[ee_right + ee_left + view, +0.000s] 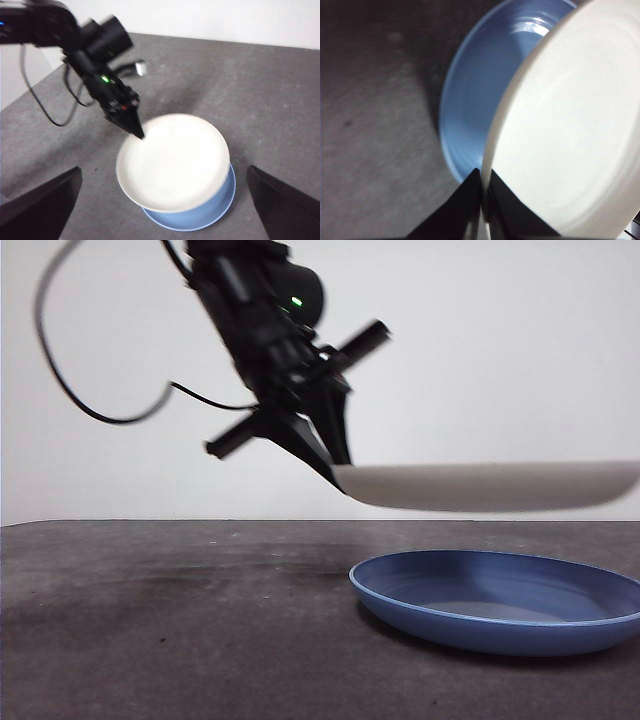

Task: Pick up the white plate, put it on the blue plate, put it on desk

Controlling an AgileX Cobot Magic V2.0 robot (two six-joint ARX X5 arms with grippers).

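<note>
Left gripper (335,472): jaws pinching the white plate (490,485) by its rim, hovering above the blue plate (500,600).
Right gripper (165,210): waiting, jaws spread.
Risk: thin rim grip letting the plate slip.

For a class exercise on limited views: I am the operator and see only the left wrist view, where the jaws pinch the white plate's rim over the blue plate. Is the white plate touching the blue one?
Observer: No. In the front view the white plate hangs clear above the blue plate.
Operator: Is it level?
Observer: Nearly level, held at one edge by the left gripper.
Operator: Where is the right gripper?
Observer: The right gripper is open, apart from both plates, looking down on them over the desk.
</note>
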